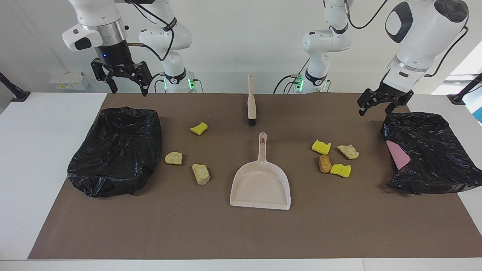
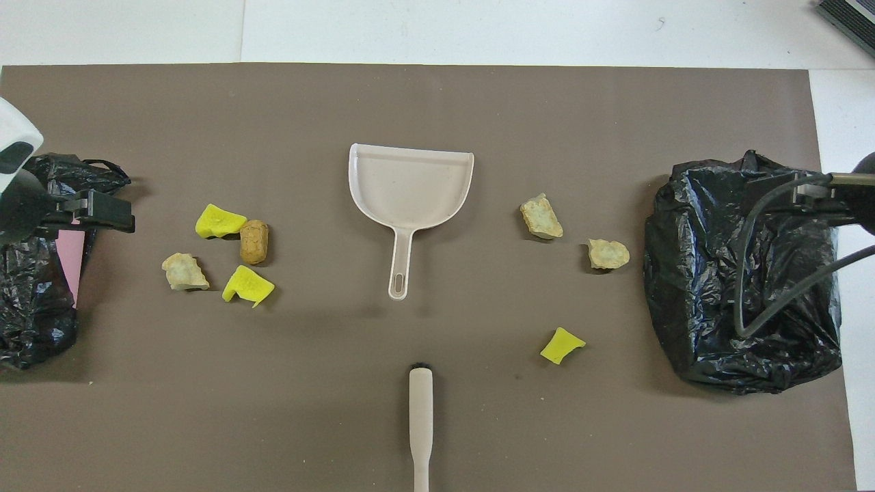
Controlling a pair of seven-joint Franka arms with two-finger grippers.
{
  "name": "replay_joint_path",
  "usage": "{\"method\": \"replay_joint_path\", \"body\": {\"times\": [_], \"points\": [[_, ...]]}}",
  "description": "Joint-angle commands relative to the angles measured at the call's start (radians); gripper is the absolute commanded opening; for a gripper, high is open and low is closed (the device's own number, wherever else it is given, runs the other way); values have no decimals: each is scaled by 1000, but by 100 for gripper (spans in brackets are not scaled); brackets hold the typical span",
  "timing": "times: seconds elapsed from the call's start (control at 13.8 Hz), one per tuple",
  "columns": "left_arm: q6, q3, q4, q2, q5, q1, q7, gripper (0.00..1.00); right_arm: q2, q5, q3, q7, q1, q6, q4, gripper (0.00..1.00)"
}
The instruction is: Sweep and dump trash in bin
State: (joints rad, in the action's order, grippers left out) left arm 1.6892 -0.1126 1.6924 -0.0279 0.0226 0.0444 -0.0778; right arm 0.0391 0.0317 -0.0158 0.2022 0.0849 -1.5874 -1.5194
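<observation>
A beige brush [image 1: 251,101] stands nearest the robots on the brown mat [image 1: 241,233], bristles down, at the middle of the table. Toward the right arm's end sits a bin lined with a black bag [image 1: 116,150], its hollow showing only crumpled plastic; toward the left arm's end a second black bag [image 1: 429,154] lies slumped with a pink object [image 1: 398,154] showing at its mouth. The trash is all on the mat, none in either bag: a yellow sponge piece [image 1: 199,128] lies near the brush, two tan bread-like lumps [image 1: 173,158] [image 1: 201,174] lie beside the lined bin, and a cluster of four, two yellow sponge pieces [image 1: 321,146] [image 1: 340,170], a tan lump [image 1: 348,151] and a brown crusty lump [image 1: 325,163], lies between the dustpan and the slumped bag. The beige dustpan [image 1: 261,184] rests empty at the centre, handle toward the robots, farther from them than the brush. The right gripper [image 1: 128,81] hangs in the air over the lined bin's side away from the robots, claw spread and holding nothing; the left gripper [image 1: 376,103] hangs by the farther end of the slumped bag, claw likewise spread and empty.
</observation>
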Motion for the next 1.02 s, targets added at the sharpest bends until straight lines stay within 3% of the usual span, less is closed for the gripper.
{"method": "replay_joint_path", "body": {"times": [0.0,0.65,0.94], "points": [[-17,2,1,-12,-3,-8,9,100,-1,-12,2,-32,-10,20,7,100],[-13,-4,32,-17,2,-29,1,100,15,-15,0,-38,-8,30,-16,100],[47,-4,154,-49,33,-118,-16,100,18,-15,2,-29,-8,21,-19,100]]}}
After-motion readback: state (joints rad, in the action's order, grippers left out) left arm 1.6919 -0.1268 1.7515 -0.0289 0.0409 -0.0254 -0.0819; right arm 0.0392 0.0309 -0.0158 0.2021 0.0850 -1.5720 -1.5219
